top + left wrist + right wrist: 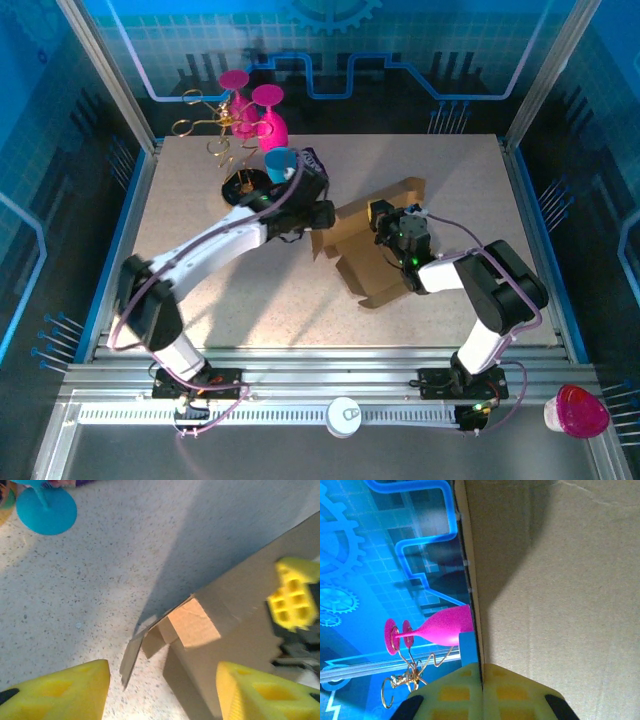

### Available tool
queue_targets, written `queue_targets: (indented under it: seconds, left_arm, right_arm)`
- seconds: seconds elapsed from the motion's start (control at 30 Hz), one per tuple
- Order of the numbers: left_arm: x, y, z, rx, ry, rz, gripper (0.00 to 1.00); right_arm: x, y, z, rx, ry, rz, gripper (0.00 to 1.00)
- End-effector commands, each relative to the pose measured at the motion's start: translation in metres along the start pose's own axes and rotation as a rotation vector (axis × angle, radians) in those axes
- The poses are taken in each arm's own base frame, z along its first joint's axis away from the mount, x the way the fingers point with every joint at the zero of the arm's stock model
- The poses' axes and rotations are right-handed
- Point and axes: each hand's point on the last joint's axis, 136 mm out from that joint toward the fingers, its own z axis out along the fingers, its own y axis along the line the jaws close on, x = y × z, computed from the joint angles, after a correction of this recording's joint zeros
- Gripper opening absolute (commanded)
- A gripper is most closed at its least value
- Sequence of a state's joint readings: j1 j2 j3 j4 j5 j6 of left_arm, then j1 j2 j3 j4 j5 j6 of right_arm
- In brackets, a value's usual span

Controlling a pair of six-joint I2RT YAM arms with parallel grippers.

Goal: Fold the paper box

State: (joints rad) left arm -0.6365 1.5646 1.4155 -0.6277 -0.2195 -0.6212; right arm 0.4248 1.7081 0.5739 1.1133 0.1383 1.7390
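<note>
The paper box (pixel 375 245) is a brown cardboard sheet, partly folded, lying on the table right of centre with one panel raised. My right gripper (pixel 385 222) is shut on that raised panel's edge; in the right wrist view the pads (pixel 482 695) pinch the thin cardboard edge, and the panel (pixel 560 580) fills the right side. My left gripper (pixel 318 215) hovers at the box's left end, open. In the left wrist view its yellow fingers (pixel 162 690) stand apart, the left one over bare table, the right one over the cardboard, a small folded corner flap (pixel 192 625) just ahead of them. The right gripper's yellow fingertip (pixel 292 600) shows on the cardboard.
Pink goblets (pixel 262 112) and a gold wire stand (pixel 205 125) sit at the back left, with a blue cup (pixel 281 162) and a dark purple item (pixel 316 165) beside the left wrist. A blue goblet base (pixel 46 511) lies near. A pink cup (pixel 580 412) rests off the table, front right.
</note>
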Motion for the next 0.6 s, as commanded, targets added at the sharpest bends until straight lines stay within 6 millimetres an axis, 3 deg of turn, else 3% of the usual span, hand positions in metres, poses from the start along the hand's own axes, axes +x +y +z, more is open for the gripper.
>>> queue_targets:
  seconds: [0.0,0.1,0.2,0.4,0.57]
  left_arm:
    - [0.003,0.026,-0.016,0.074,0.043,-0.179,0.55]
    - [0.014,0.047,-0.001,0.119,0.09,-0.281,0.44]
    - [0.019,0.045,0.017,0.196,0.103,-0.313,0.34]
    - [0.036,0.041,0.052,0.286,0.089,-0.138,0.23]
    - [0.055,0.035,0.058,0.419,-0.001,0.062,0.26]
  right_arm:
    - [-0.008,-0.004,-0.002,0.005,0.001,-0.017,0.0]
    - [-0.004,0.002,-0.003,0.011,0.035,-0.045,0.0]
    - [0.002,0.002,-0.005,0.019,0.078,-0.069,0.0]
    - [-0.003,-0.005,-0.012,0.048,0.102,-0.09,0.0]
    - [-0.007,-0.004,-0.01,0.068,0.153,-0.107,0.0]
